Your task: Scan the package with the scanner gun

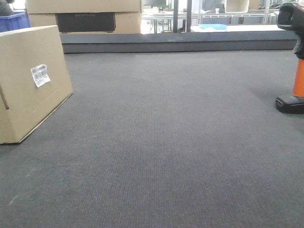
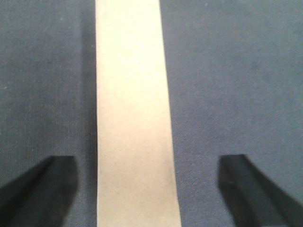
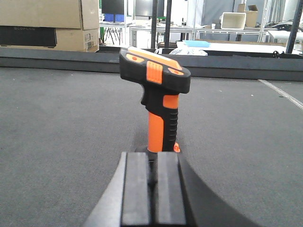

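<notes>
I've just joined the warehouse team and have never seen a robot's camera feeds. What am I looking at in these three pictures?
This is a robot with two arms. Each arm ends in a two-fingered hand and carries a small camera on its wrist.

The front picture looks out across a grey mat. The package, a tan box with a white label, stands at the left. The scanner gun stands upright at the right edge. A larger box sits beyond the mat's far edge.

The left wrist picture looks down at a slant. The left hand is open, with its dark fingers on either side of a tan strip, apparently the package's top, and not touching it.

The right wrist picture looks level at the scanner. The right hand is shut and short of it. Nothing is held.
</notes>
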You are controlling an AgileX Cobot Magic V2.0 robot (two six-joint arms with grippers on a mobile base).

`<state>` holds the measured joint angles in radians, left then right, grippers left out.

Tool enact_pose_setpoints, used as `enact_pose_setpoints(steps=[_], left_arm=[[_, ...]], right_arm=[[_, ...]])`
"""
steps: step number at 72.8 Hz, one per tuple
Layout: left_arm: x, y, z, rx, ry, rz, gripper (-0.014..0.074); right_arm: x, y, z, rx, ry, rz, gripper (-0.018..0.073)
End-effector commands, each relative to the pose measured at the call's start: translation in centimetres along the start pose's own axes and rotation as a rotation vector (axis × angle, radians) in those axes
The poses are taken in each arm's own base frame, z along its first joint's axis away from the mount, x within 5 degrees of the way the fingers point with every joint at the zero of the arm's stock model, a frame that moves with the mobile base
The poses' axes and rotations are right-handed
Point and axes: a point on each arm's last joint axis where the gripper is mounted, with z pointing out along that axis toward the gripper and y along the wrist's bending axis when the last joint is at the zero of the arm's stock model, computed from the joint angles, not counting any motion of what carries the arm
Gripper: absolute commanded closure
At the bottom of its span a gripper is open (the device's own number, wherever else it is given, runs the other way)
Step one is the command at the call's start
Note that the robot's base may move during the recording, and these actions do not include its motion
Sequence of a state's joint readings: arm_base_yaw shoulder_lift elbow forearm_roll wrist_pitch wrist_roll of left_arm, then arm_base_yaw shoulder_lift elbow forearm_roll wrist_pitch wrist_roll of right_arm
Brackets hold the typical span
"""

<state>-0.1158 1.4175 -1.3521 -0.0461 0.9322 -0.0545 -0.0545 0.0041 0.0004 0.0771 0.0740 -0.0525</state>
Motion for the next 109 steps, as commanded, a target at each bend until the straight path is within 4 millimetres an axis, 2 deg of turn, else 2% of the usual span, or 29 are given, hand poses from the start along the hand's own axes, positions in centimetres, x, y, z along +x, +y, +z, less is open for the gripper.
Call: enact_pose_setpoints(steps=[1, 31, 40, 45, 49, 57, 63, 72, 78, 87, 93, 102, 109], left_arm=[[-0.3, -0.2, 0.4, -0.002, 0.003, 0.003, 0.0002], [0.3, 0.1, 7.0, -0.018, 0.174, -0.005, -0.0003], [0.7, 0.2, 8.3, -0.022, 0.225, -0.006, 0.0001], [0.8, 0.2, 8.3, -0.023, 0.236, -0.007, 0.0048], [0.8, 0.2, 8.3, -0.023, 0.236, -0.007, 0.0133], [0.8, 0.2, 8.3, -0.023, 0.236, -0.007, 0.0434], [0.7, 0.2, 8.1, -0.022, 0.229, -0.006, 0.0699], [0.0, 0.0, 7.1, -0.016, 0.220, -0.009, 0.0708], [-0.9, -0.4, 5.6, 0.023, 0.200, -0.033, 0.0708], [-1.6, -1.6, 3.4, 0.137, 0.168, -0.101, 0.0708], [-1.5, -2.4, 2.6, 0.215, 0.171, -0.148, 0.0708], [-1.6, -3.1, 2.4, 0.302, 0.120, -0.221, 0.0708], [-0.8, -3.2, 3.4, 0.337, 0.090, -0.292, 0.0708]], right_arm=[[-0.2, 0.0, 0.0, 0.007, -0.028, -0.006, 0.0728], [-0.2, 0.0, 0.0, 0.007, -0.028, -0.006, 0.0728], [-0.2, 0.0, 0.0, 0.007, -0.028, -0.006, 0.0728], [-0.2, 0.0, 0.0, 0.007, -0.028, -0.006, 0.0728], [-0.2, 0.0, 0.0, 0.007, -0.028, -0.006, 0.0728], [-0.2, 0.0, 0.0, 0.007, -0.028, -0.006, 0.0728], [-0.2, 0.0, 0.0, 0.007, -0.028, -0.006, 0.0728], [-0.2, 0.0, 0.0, 0.007, -0.028, -0.006, 0.0728], [-0.2, 0.0, 0.0, 0.007, -0.028, -0.006, 0.0728], [-0.2, 0.0, 0.0, 0.007, -0.028, -0.006, 0.0728], [-0.2, 0.0, 0.0, 0.007, -0.028, -0.006, 0.0728], [-0.2, 0.0, 0.0, 0.007, -0.028, -0.006, 0.0728], [-0.2, 0.0, 0.0, 0.007, -0.028, -0.006, 0.0728]])
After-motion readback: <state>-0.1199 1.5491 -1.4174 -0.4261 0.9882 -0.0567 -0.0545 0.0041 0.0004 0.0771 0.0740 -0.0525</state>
